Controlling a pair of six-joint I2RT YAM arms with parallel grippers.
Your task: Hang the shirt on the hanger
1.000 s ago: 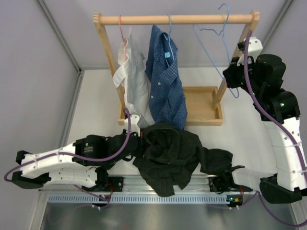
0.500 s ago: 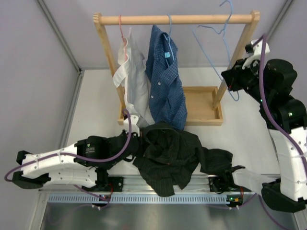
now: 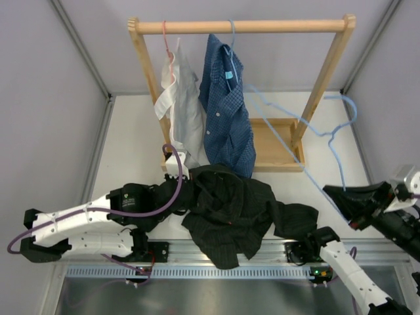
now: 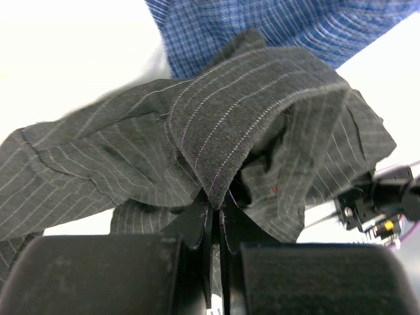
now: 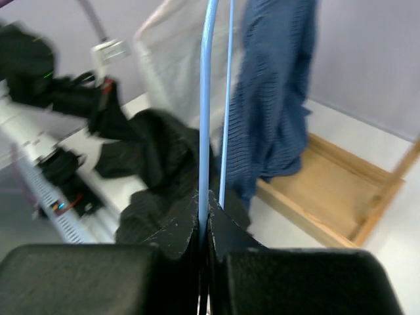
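The black striped shirt (image 3: 233,213) lies crumpled on the table in front of the rack. My left gripper (image 3: 187,197) is shut on a fold of the shirt (image 4: 223,131) at its left edge. My right gripper (image 3: 333,192) is shut on the light-blue wire hanger (image 3: 315,131), now off the rail and held high at the right, its wire slanting across the rack base. In the right wrist view the hanger wire (image 5: 205,98) runs straight up from the closed jaws.
A wooden rack (image 3: 243,27) stands at the back with a white shirt (image 3: 180,111) on a pink hanger and a blue checked shirt (image 3: 226,105). Its wooden base tray (image 3: 279,147) sits behind the black shirt. Walls close both sides.
My right arm has swung toward the front right, pulling the light-blue hanger off the rail to high over the table. My left gripper stays shut on the shirt, shifted slightly.
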